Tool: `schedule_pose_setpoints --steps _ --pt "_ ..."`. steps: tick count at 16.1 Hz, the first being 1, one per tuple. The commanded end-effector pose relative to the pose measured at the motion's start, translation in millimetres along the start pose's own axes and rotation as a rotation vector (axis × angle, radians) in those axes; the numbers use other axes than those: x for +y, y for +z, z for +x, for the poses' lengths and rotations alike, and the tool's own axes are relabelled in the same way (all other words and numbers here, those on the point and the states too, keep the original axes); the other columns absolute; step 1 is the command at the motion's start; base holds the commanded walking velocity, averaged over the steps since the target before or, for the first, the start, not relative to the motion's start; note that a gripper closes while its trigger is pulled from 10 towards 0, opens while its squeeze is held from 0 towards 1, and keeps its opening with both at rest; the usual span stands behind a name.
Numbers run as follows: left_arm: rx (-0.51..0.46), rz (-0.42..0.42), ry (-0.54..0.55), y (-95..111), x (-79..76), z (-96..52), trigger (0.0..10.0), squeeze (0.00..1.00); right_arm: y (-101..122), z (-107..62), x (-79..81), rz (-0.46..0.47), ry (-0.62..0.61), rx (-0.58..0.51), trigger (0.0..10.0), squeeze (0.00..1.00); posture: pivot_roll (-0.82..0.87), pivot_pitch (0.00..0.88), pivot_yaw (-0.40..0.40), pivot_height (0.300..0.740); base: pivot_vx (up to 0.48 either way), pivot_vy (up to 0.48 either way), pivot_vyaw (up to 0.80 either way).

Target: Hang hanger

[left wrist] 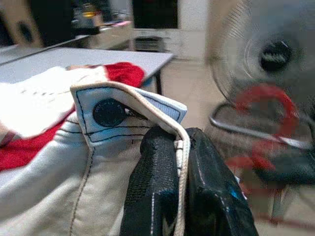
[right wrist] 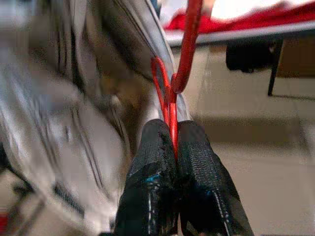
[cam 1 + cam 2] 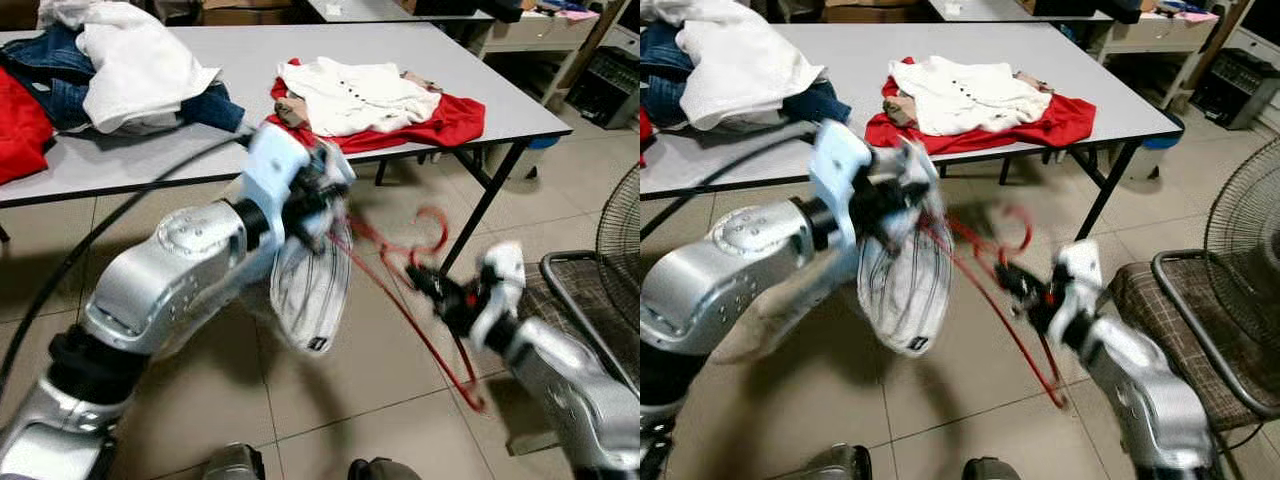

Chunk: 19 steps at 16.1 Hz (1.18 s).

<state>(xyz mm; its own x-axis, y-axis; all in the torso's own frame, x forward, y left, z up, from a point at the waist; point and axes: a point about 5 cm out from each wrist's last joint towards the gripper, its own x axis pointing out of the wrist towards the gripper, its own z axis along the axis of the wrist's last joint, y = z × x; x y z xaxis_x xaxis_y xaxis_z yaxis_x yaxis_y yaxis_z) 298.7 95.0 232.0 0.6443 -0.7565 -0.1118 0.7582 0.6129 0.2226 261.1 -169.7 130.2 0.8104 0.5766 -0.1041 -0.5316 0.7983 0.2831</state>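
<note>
Hanger of thin red wire is held in mid-air above the tiled floor, in front of the grey counter, its long axis running from ten o'clock down to four o'clock. The right end effector is clamped tight on its neck below the hook. At about ten o'clock from that grip, the left end effector is pinched on the snap-buttoned edge of a pale striped garment, beside the wire's upper end.

hanger: thin glossy red wire | garment: pale stitched cloth | table: smooth matt grey
</note>
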Motion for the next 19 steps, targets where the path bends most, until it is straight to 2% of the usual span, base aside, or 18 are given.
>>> schedule_pose_setpoints --steps 1,3,5,7,9,10,12,14,17,18,19 --pt "-0.073 0.077 -0.053 17 -5.5 0.8 0.0 0.00 6 -1.4 -8.5 0.048 -0.027 -0.035 10.0 0.00 -0.09 0.035 -0.039 0.740 0.000 0.000 0.00" --pt "-0.081 0.102 -0.050 20 -1.6 1.9 0.0 0.00 2 1.2 -6.8 0.057 0.019 -0.005 10.0 0.00 -0.09 0.030 -0.043 0.740 0.000 0.000 0.00" --pt "-0.099 0.116 -0.055 23 -1.2 2.7 0.0 0.00 -1 0.3 -9.4 0.059 0.013 0.016 10.0 0.00 -0.09 0.025 -0.045 0.740 0.000 0.000 0.00" --pt "-0.100 0.132 -0.084 23 -3.5 1.4 0.0 0.00 4 -2.2 -20.7 0.071 -0.068 -0.018 10.0 0.00 -0.09 0.023 -0.044 0.740 0.000 0.000 0.00" --pt "-0.208 0.116 -0.076 40 -2.8 -0.5 0.0 0.00 -4 -3.9 -35.1 0.085 -0.142 0.034 10.0 0.00 -0.09 0.019 -0.047 0.740 0.000 0.000 0.00" --pt "-0.222 0.122 -0.085 45 -2.4 -2.1 0.0 0.00 -7 -3.2 -42.5 0.096 -0.194 0.032 10.0 0.00 -0.09 0.017 -0.049 0.740 0.000 0.000 0.00" --pt "-0.177 0.156 -0.052 40 3.6 -4.7 0.0 0.00 2 -4.5 -51.5 0.104 -0.260 -0.013 10.0 0.00 -0.09 0.017 -0.049 0.740 0.000 0.000 0.00" --pt "-0.124 0.182 -0.018 30 10.4 -9.6 0.0 0.00 17 -7.4 -54.7 0.112 -0.270 -0.069 10.0 0.00 -0.09 0.016 -0.057 0.740 0.000 0.000 0.00" --pt "-0.090 0.174 -0.033 24 9.3 -15.4 0.0 0.00 27 -11.9 -71.6 0.128 -0.347 -0.121 10.0 0.00 -0.09 0.021 -0.058 0.740 0.000 0.000 0.00" --pt "-0.024 0.198 -0.038 12 9.4 -16.8 0.0 0.00 37 -10.6 -66.7 0.112 -0.300 -0.150 10.0 0.00 -0.09 0.020 -0.060 0.740 0.000 0.000 0.00" --pt "0.093 0.242 -0.051 -11 7.5 -17.0 0.0 0.00 52 -8.2 -53.5 0.083 -0.200 -0.173 10.0 0.00 -0.09 0.022 -0.060 0.740 0.000 0.000 0.00"
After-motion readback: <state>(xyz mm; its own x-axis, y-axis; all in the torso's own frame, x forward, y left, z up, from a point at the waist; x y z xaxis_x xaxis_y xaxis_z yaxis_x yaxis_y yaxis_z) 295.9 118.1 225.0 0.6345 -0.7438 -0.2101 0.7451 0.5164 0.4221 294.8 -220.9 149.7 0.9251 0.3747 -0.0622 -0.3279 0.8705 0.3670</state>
